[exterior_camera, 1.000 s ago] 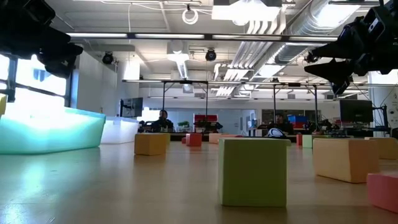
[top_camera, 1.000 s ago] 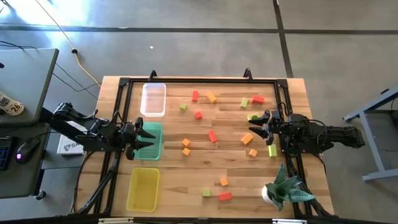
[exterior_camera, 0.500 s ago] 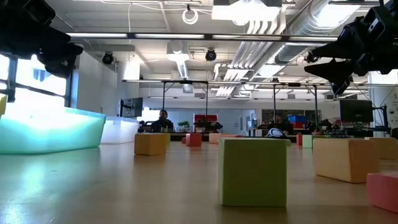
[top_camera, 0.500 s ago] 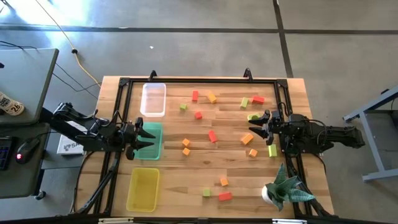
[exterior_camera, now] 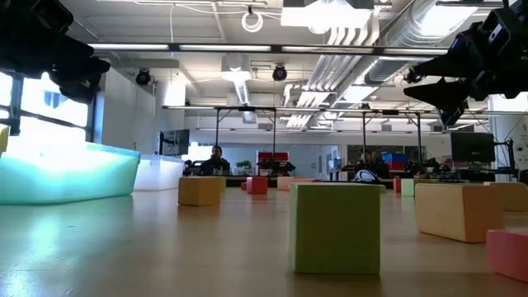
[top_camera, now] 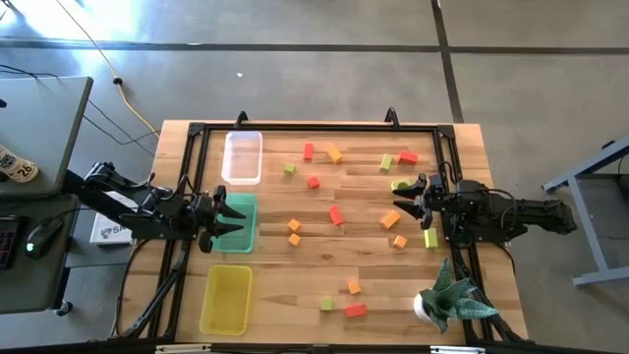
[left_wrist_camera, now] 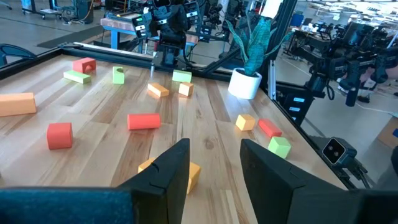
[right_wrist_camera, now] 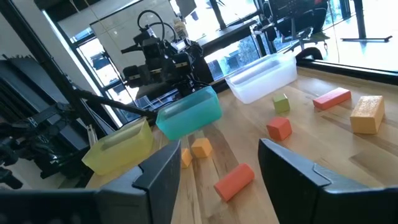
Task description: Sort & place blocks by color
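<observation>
Several small red, orange and yellow-green blocks lie scattered flat on the wooden table, among them a red bar (top_camera: 336, 215), an orange cube (top_camera: 294, 225) and a green cube (top_camera: 326, 305). My left gripper (top_camera: 234, 218) hovers level above the green tray (top_camera: 243, 239) at the table's left, open and with nothing between its fingers (left_wrist_camera: 214, 155). At the table's right my right gripper (top_camera: 401, 201) hovers level too, open and holding nothing (right_wrist_camera: 219, 146), with an orange block (top_camera: 391, 219) and a green block (top_camera: 400, 185) close beside it.
A clear tray (top_camera: 242, 157) stands at the far left and a yellow tray (top_camera: 226, 298) at the near left. A potted plant (top_camera: 447, 300) stands at the near right corner. A black frame (top_camera: 314, 127) runs round the table's edges.
</observation>
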Controlling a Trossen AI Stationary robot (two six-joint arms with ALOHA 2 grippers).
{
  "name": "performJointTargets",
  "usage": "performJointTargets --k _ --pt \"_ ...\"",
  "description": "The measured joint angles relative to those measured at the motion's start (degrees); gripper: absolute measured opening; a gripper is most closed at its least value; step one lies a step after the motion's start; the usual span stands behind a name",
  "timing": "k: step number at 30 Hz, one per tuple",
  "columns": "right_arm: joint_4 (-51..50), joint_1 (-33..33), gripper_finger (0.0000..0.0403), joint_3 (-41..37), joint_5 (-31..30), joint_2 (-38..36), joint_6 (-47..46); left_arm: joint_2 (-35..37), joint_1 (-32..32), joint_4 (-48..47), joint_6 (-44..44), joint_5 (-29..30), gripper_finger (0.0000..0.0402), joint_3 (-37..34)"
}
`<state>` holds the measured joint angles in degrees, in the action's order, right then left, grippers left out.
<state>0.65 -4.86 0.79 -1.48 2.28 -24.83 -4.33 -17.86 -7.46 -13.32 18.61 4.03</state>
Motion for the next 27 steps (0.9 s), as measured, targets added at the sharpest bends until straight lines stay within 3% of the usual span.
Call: performJointTargets --k 13,27 --pt "0.2 0.02 0.0202 0.0 -0.36 -0.01 -5.04 0.01 0.01 0.02 0.0 0.0 0.0131 0.0" --pt "13.32 0.01 0.0202 0.0 -11.35 -0.01 -10.96 0.01 0.01 0.02 0.0 0.54 0.0131 0.02"
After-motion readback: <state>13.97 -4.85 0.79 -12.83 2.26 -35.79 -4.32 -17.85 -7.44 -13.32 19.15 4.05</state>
